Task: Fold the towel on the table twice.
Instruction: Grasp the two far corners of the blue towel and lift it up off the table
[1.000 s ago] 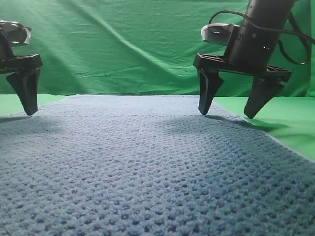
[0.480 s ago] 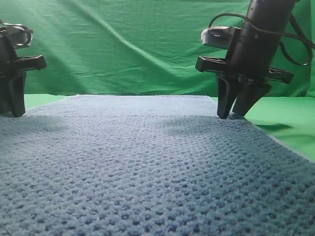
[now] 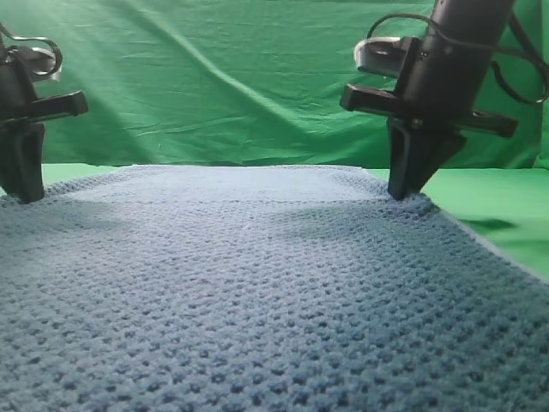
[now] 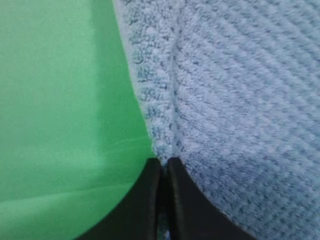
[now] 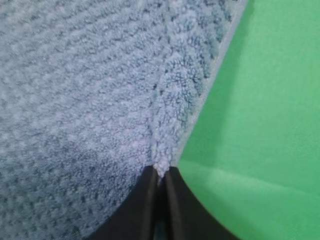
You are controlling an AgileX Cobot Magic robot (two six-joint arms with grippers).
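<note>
- The towel [image 3: 257, 292], blue-grey with a bumpy waffle weave, lies spread flat on the table [image 3: 506, 210] and fills most of the exterior high view.
- Its paler hem [image 4: 142, 95] runs along the bright green surface in both wrist views.
- At the far left edge, the left gripper [image 3: 24, 196] stands with its tips down on the cloth; the left wrist view shows its jaws pressed together, pinching a raised ridge of towel at the hem.
- At the far right edge, the right gripper [image 3: 403, 194] is likewise clamped on a puckered fold of towel beside the hem.
- Behind both arms hangs a wrinkled green backdrop [image 3: 223, 77].
</note>
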